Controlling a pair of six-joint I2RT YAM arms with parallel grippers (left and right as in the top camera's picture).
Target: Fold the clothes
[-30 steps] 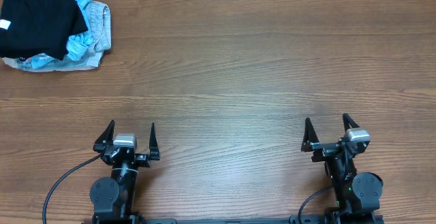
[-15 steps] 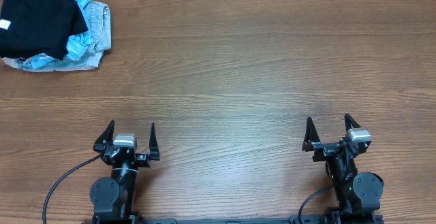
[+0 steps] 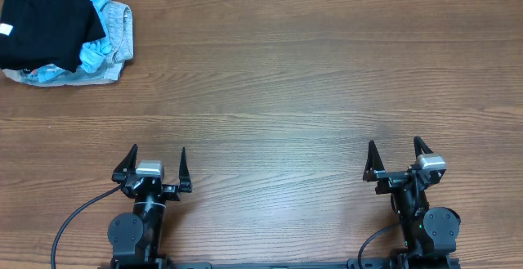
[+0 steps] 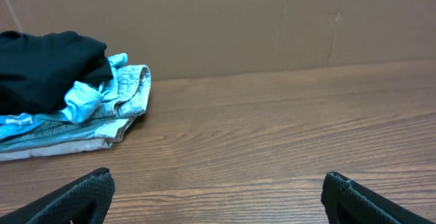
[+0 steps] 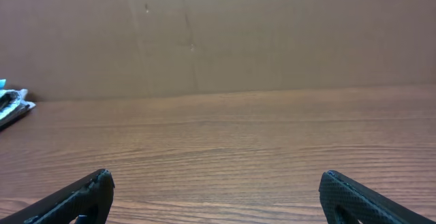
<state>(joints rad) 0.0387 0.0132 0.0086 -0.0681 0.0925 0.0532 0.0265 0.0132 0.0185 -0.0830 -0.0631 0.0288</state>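
A pile of clothes lies at the table's far left corner: a black garment (image 3: 45,25) on top of light blue and grey ones (image 3: 110,36). The pile also shows in the left wrist view (image 4: 61,88), and its edge at the far left of the right wrist view (image 5: 10,105). My left gripper (image 3: 158,159) is open and empty near the front edge, far from the pile. My right gripper (image 3: 394,150) is open and empty at the front right.
The wooden table (image 3: 310,81) stretches between the grippers and the pile. A brown cardboard wall (image 4: 272,20) stands along the far edge.
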